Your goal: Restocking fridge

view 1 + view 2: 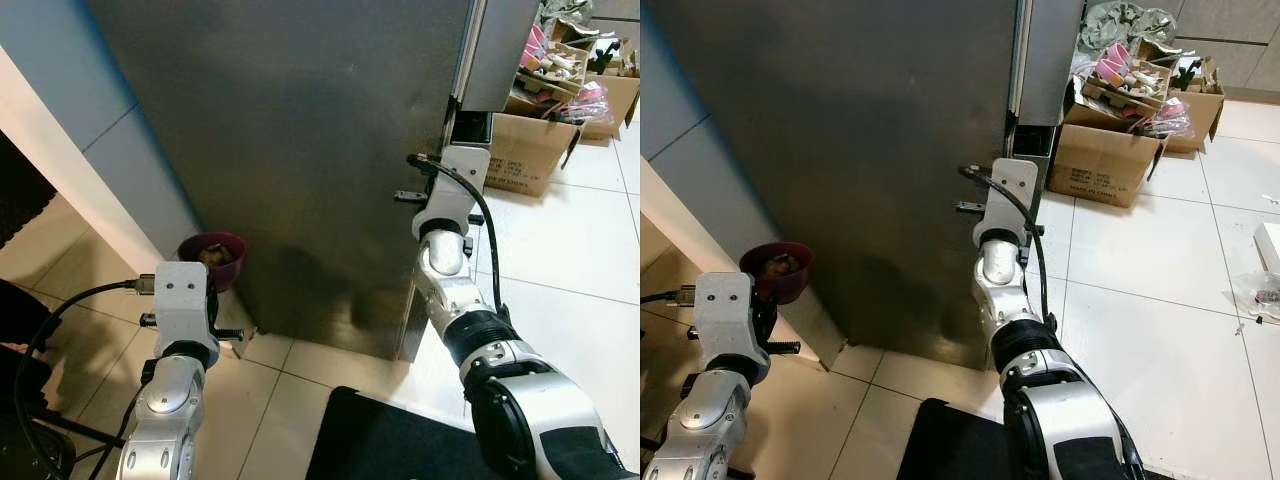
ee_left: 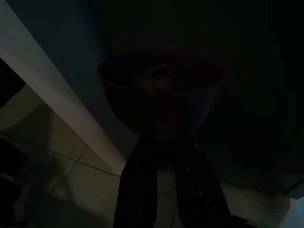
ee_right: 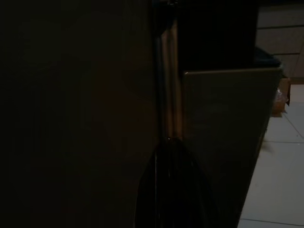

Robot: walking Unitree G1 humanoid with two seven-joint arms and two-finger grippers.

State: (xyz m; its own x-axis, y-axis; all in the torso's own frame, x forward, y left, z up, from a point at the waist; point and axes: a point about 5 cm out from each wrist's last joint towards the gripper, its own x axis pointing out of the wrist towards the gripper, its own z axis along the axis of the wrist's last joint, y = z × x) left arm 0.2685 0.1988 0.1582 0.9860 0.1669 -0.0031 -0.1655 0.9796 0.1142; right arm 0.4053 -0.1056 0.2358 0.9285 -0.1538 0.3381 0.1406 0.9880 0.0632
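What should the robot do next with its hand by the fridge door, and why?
Probably pull the fridge door open with the right gripper. The door looks shut, the gripper's fingers sit at its edge by the gap, and the left gripper holds a purple bowl of food waiting to go in.

You have a steel fridge ahead, with one right gripper (image 3: 173, 142) at its edge and one left gripper (image 2: 164, 142) under the only bowl (image 1: 212, 258), a maroon one holding some food. Beyond the right gripper stand two open cardboard boxes (image 1: 1102, 160) of clutter. One dark mat (image 1: 385, 440) lies below both arms.
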